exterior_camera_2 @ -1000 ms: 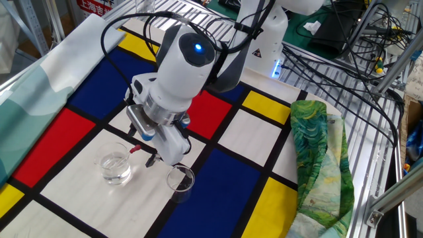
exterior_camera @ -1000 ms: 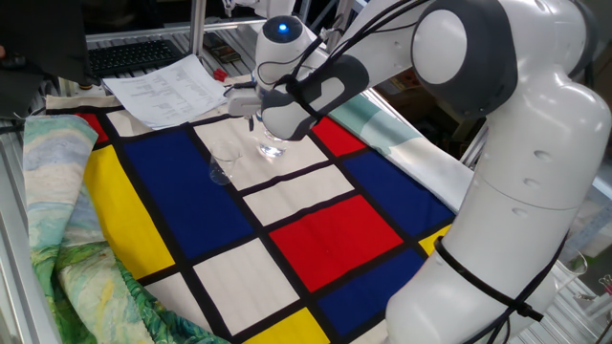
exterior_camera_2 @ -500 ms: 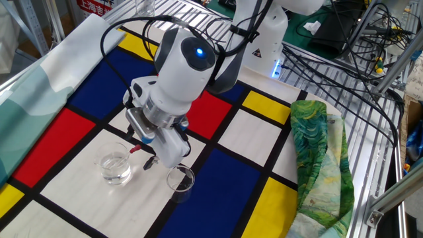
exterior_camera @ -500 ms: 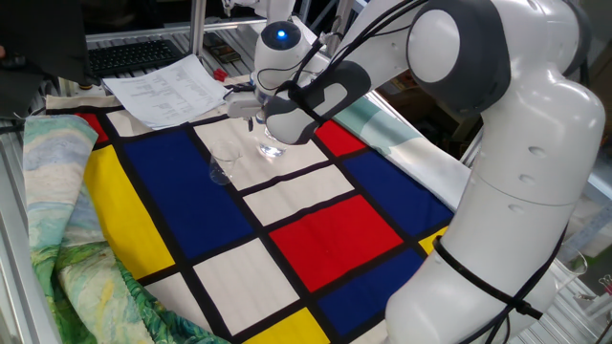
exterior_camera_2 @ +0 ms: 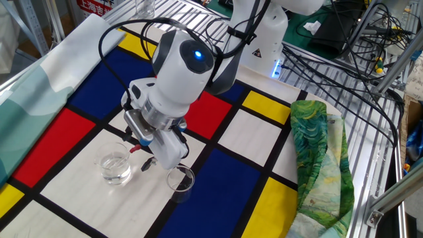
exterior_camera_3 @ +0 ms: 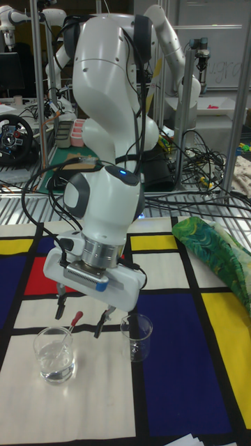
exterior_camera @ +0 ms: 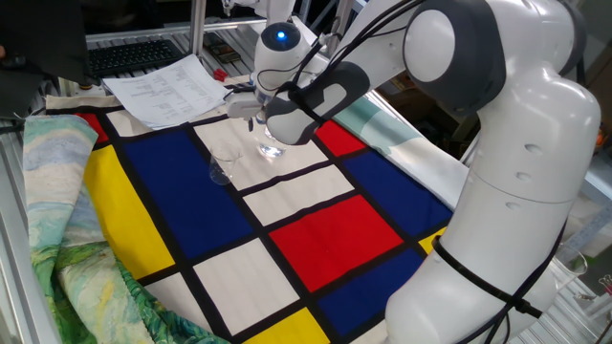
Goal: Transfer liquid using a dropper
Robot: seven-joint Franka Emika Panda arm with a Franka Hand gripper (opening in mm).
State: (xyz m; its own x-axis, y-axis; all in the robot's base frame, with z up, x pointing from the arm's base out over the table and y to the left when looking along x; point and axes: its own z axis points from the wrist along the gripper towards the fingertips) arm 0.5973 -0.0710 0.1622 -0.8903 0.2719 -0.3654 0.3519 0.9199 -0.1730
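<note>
A clear glass (exterior_camera_3: 54,357) holding the liquid (exterior_camera_3: 53,368) stands on a white square of the checked cloth, also seen as glass (exterior_camera_2: 114,168) and glass (exterior_camera: 272,148). The dropper (exterior_camera_3: 70,332) leans in it, its reddish bulb up. My gripper (exterior_camera_3: 82,313) hangs just above this glass, open, one finger on each side of the bulb without touching it. Beside it to the right stands a second, empty-looking glass (exterior_camera_3: 136,336), glass (exterior_camera_2: 180,182), glass (exterior_camera: 224,167). In one fixed view the hand (exterior_camera: 287,110) hides the dropper.
A green patterned cloth (exterior_camera_2: 318,155) lies bunched at the cloth's edge, and more of it (exterior_camera: 57,239) shows on the other side. Papers (exterior_camera: 163,88) and a keyboard (exterior_camera: 134,55) lie beyond the glasses. Cables (exterior_camera_2: 344,59) run behind the robot base.
The hand has drifted a little sideways toward the glass with the dropper. The glasses and the dropper have stayed put.
</note>
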